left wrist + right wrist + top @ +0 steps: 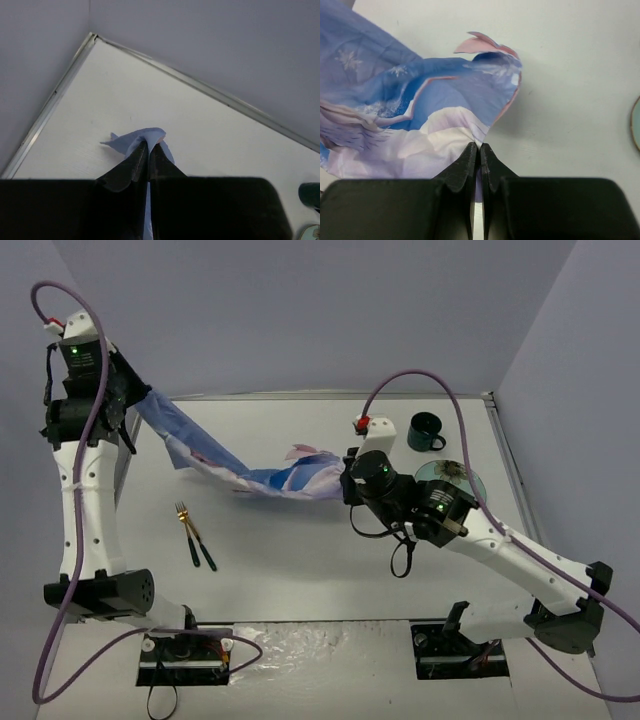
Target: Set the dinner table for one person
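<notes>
Two clamped claws stretch the blue cloth (pixel 270 478) over the dinner table (pixel 300 550): left gripper (pixel 149 145) raised at the far-left corner, right gripper (pixel 480 146) extended high toward centre.

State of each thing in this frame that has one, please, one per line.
cloth: lifted at both ends, sagging in the middle.
left gripper: shut on the cloth.
right gripper: shut on the cloth.
plate: flat, partly hidden by the right arm.
mug: upright, apart from the plate.
utensils: two, lying flat on the dinner table.
</notes>
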`<state>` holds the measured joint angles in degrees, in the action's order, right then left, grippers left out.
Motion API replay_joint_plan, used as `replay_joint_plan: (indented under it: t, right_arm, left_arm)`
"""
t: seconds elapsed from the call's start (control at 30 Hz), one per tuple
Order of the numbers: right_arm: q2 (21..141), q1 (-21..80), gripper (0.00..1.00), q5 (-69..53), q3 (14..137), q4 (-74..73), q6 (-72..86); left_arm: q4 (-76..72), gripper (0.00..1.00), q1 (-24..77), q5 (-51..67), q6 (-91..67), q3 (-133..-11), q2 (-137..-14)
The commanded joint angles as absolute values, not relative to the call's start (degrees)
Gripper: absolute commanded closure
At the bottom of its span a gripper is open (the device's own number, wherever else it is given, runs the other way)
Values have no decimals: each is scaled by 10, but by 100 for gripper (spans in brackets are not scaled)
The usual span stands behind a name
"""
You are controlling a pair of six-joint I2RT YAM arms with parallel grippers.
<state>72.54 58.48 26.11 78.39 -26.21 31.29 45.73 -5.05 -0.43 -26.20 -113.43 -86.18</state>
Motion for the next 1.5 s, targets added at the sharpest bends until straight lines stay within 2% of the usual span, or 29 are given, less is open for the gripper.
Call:
replay_joint_plan:
  t: [0.0, 0.3, 0.47, 0.63, 0.8, 1.0, 1.27, 1.47]
  right_arm:
    - [687, 582, 100, 281, 812, -303, 265]
    - [631, 584, 100, 115, 810, -304, 256]
    - [631, 584, 100, -12, 821, -304, 262]
    - [636, 584, 100, -45, 821, -305, 287]
    - [647, 576, 100, -63, 816, -306, 305]
    - [644, 535, 100, -28, 824, -307, 294]
    - [668, 512, 100, 48, 882, -306, 248]
    - [677, 512, 100, 32, 914, -306, 222]
  left_arm:
    - [442, 100, -61, -17, -261, -1173, -792]
    - [441, 100, -61, -47, -208, -1184, -712]
    - [457, 100, -61, -52, -151, -1230, -713]
    - [462, 100, -61, -68, -108, -1259, -752]
    - [455, 100, -59, -69, -107, -1288, -831]
    - [425, 100, -59, -47, -136, -1308, -880]
    - [410, 100, -59, 25, -179, -1328, -868]
    - [423, 100, -59, 13, -170, -1328, -824]
